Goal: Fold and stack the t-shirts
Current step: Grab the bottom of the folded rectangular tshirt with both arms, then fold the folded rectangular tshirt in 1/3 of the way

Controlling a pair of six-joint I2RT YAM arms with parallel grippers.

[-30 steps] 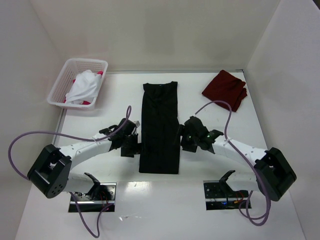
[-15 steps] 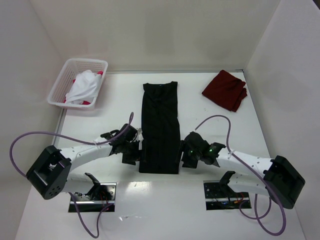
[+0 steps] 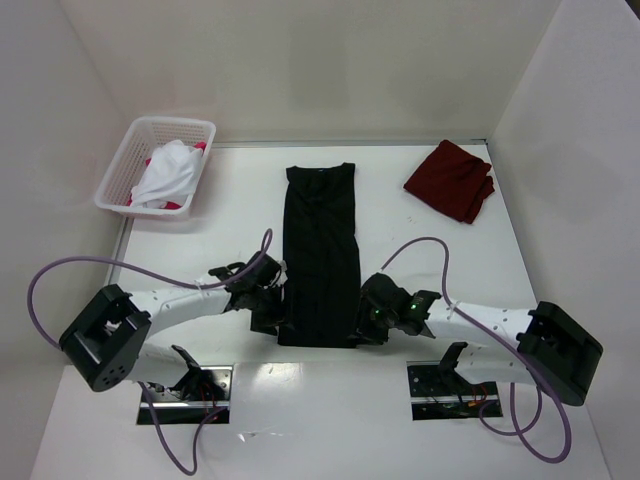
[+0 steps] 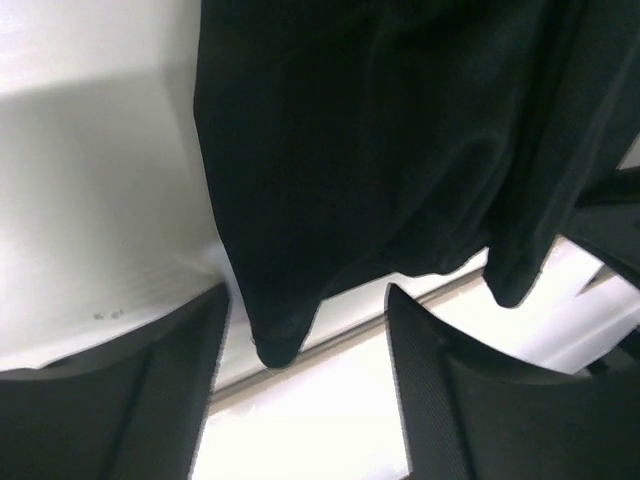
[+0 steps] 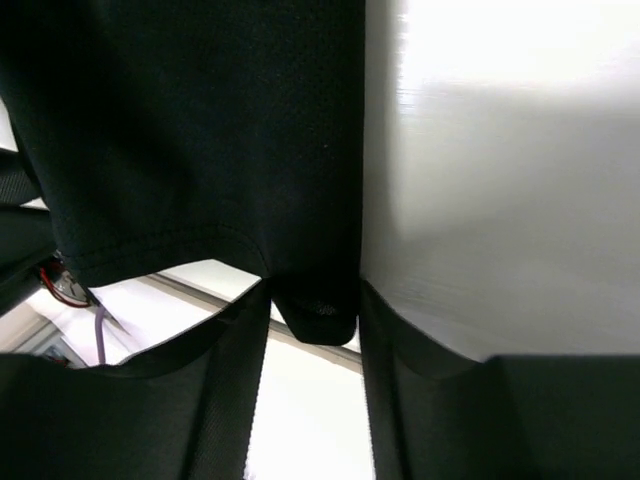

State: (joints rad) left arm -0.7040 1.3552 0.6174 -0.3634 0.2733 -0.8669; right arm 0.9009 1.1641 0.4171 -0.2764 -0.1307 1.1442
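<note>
while both arms are down at the near hem of the black t-shirt [image 3: 320,250], which lies as a long narrow strip up the middle of the desk [image 3: 230,210] with its collar at the far end, i judge the job less than half done. the maroon t-shirt [image 3: 452,180] sits as a compact bundle near the far right corner, well apart from the black one. it looks folded to me and would be the start of the stack. the white basket [image 3: 112,178] at the far left holds a white t-shirt [image 3: 168,172] with some pink-red cloth [image 3: 200,147] under it, so i count at least two untouched.

my left hand [image 3: 268,315] has its fingers [image 4: 150,400] apart, with the left hem corner [image 4: 272,335] between them and daylight on one side. my right hand [image 3: 362,325] has its fingers [image 5: 225,400] hard against the right hem corner [image 5: 315,305], but i cannot tell whether they have truly pinched it.

what is left, as i read it: carry the hem up to the collar, stack the black on the maroon, then do the basket shirts.
</note>
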